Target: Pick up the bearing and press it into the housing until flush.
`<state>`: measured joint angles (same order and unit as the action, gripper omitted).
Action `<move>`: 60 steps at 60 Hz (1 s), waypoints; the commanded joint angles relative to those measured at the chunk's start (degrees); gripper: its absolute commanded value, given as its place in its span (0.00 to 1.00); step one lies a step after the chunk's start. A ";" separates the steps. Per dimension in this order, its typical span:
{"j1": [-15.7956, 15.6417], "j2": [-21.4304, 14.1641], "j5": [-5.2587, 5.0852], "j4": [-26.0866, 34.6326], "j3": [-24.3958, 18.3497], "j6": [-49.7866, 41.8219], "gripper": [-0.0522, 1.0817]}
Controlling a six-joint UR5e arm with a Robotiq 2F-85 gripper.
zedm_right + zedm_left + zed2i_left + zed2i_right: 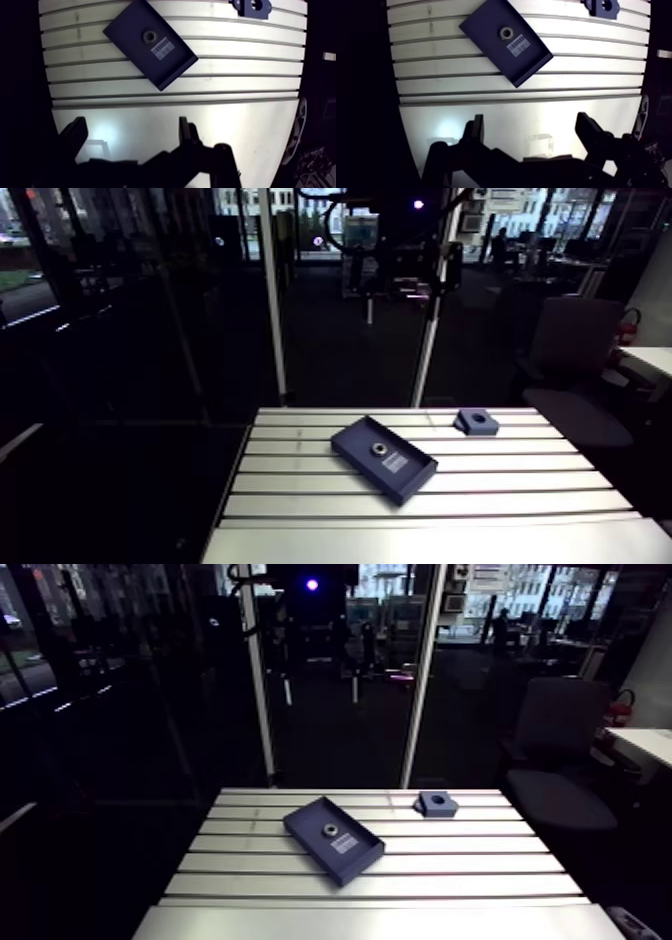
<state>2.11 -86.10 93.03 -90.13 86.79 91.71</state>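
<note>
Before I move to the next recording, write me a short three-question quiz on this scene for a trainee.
1. True or false: the gripper holds the bearing.
2. Short answer: is the hole in the housing filled or empty?
3. The bearing lies: A) in the housing, B) in the tray, C) between the gripper's fingers.

Key: 1 false, the gripper is open and holds nothing; 2 empty; 3 B.
</note>
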 commanded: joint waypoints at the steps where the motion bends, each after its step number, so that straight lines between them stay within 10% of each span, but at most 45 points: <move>1: -1.23 0.28 -3.34 3.17 0.01 1.23 0.05; 38: -1.23 0.61 -3.34 2.36 0.00 1.40 0.05; 60: 0.57 5.14 -3.27 -9.04 4.10 3.15 0.05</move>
<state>1.52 -83.44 89.60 -93.63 88.27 93.81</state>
